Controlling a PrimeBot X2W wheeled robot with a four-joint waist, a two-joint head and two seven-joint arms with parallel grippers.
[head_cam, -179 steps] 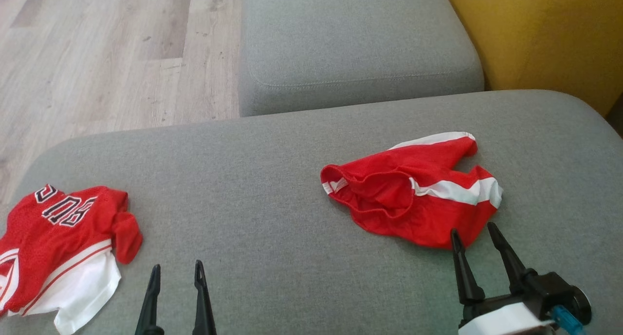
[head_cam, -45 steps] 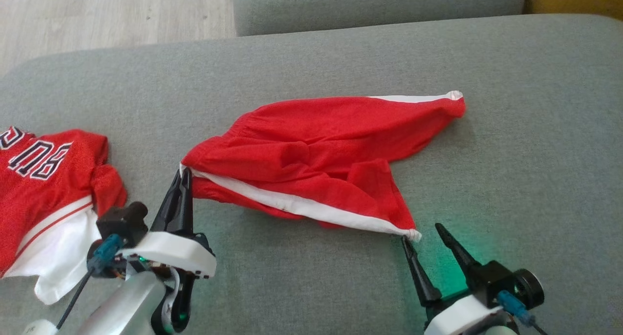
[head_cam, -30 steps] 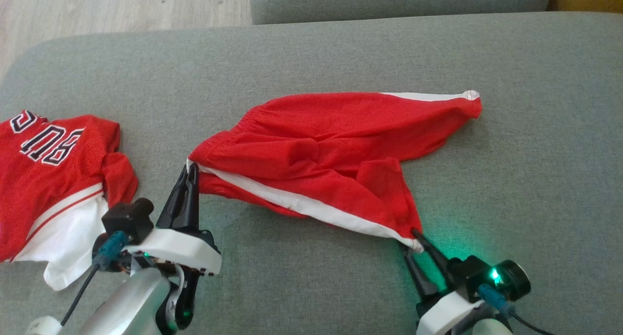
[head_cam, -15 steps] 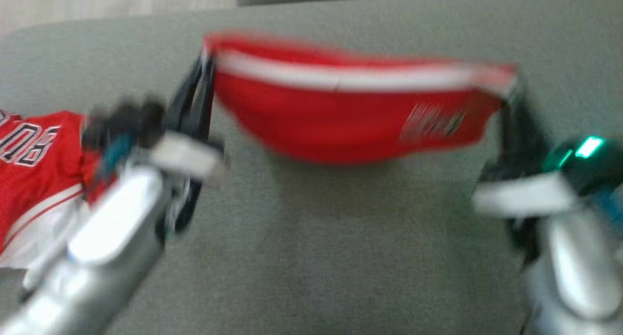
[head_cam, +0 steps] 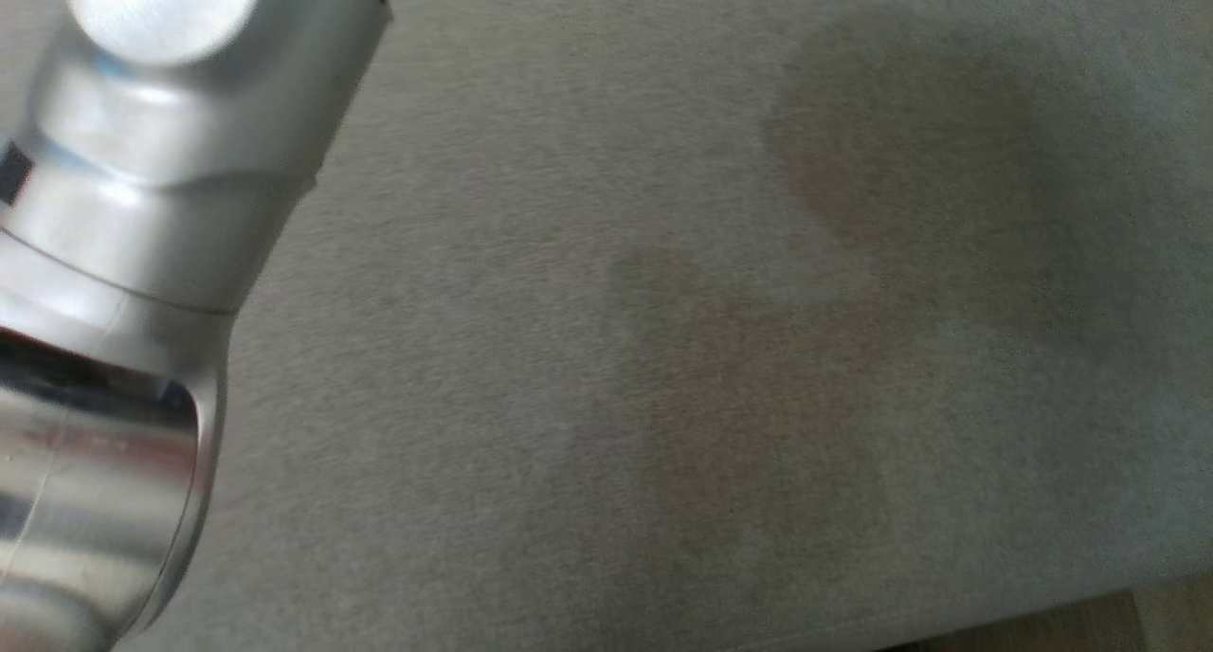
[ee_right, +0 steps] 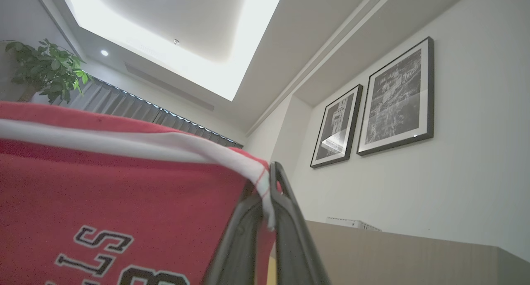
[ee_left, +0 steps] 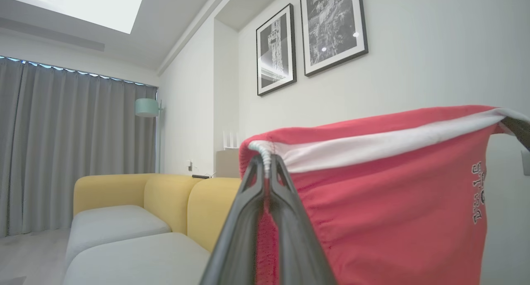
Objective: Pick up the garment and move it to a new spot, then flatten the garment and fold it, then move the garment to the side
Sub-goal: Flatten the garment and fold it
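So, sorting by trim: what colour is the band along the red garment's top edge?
White band, red garment; clearest in left wrist view.

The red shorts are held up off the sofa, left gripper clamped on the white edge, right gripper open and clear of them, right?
Not quite. The right gripper is shut on the white edge of the red shorts too, as the right wrist view shows. The rest holds.

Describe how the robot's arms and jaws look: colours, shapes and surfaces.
The left arm is a rounded, glossy silver casing with a seam between its sections. The left gripper has two long, slim, dark grey jaws with a matte finish, tapering to narrow tips. The right gripper looks alike.
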